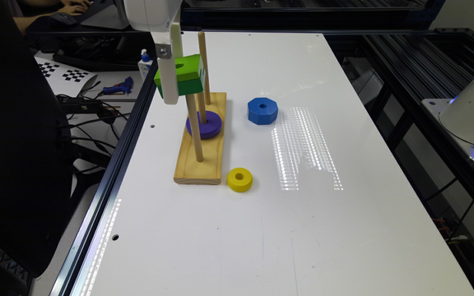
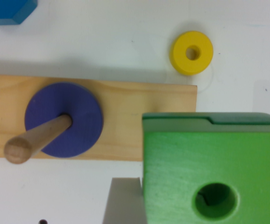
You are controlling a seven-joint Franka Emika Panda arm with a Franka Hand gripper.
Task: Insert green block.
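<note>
Exterior view: green block [image 1: 183, 76] held up in the air by the gripper [image 1: 171, 82], clamped by its sides, sitting level with the peg tops over the wooden base [image 1: 198, 166]. Hard to say which peg lines up with the hole. Blue octagon [image 1: 263, 110] and yellow ring [image 1: 239, 179] left on the table [image 1: 261, 230].

Wrist view: green block [image 2: 209, 172] pinched, hole facing up, only dark green visible inside it. Purple disc's [image 2: 63, 119] peg [image 2: 36, 139] well off to one side, so not that one.
</note>
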